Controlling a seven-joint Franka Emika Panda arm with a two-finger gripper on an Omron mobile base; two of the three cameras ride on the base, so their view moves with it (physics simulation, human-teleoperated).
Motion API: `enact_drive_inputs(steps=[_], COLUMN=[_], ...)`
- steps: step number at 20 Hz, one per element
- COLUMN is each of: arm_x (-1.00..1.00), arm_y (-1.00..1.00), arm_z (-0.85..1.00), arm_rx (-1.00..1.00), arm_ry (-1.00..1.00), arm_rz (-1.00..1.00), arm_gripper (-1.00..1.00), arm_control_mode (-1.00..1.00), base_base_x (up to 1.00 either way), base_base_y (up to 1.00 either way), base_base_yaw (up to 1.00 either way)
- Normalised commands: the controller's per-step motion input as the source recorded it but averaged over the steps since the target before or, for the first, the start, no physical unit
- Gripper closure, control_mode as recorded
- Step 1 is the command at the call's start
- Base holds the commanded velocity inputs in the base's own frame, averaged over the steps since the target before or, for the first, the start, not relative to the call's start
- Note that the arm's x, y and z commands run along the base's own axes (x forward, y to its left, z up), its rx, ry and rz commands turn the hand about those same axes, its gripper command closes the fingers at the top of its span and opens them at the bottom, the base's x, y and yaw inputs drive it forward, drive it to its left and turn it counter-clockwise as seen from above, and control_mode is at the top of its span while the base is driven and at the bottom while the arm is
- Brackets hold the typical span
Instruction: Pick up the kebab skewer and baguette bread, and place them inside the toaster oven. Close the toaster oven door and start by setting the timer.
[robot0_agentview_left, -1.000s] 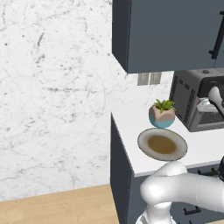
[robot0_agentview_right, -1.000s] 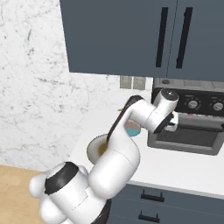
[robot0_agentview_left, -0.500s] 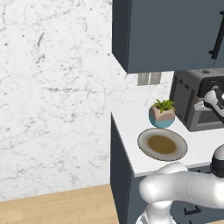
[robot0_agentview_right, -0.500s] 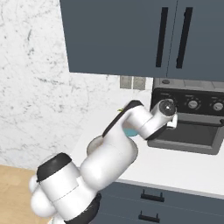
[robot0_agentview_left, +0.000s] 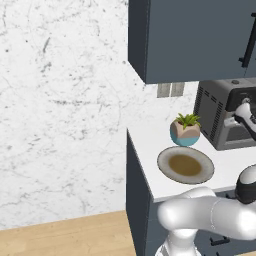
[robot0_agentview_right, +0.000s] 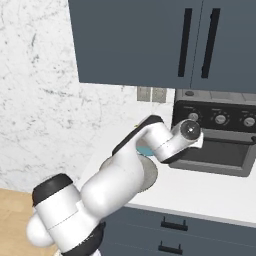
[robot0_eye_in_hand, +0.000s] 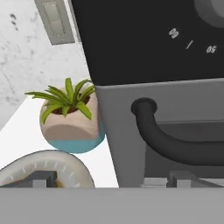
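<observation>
The toaster oven stands on the counter at the right, dark grey and black, with its door up against the front. My gripper is open and empty, right in front of the oven's left front corner, just below the control panel. Its fingertips straddle the left end of the black door handle. A timer dial peeks in at the top right of the hand view. From the left base view, my hand is against the oven front. The kebab skewer and baguette bread are out of view.
A small potted plant in a pink and teal pot stands just left of the oven. A round grey plate with a brown centre lies in front of it near the counter's front edge. Dark wall cabinets hang above.
My arm's elbow has swung to the left and slightly up while the hand stayed at the oven's front, sinking slightly. The jaws stay wide open.
</observation>
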Motion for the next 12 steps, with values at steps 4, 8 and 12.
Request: enact_drive_inputs(steps=[4, 8, 12], arm_x=[-0.76, -1.00, -0.63], arm_y=[-0.34, -0.41, -0.11], arm_z=[0.46, 0.38, 0.08], arm_rx=[0.00, 0.00, 0.00], arm_ry=[-0.02, -0.12, -0.16], arm_rz=[0.00, 0.00, 0.00], arm_gripper=[-1.00, -1.00, -1.00], arm_control_mode=[-1.00, -1.00, -1.00], base_base_x=[0.00, 0.00, 0.00], base_base_y=[0.00, 0.00, 0.00], base_base_yaw=[0.00, 0.00, 0.00])
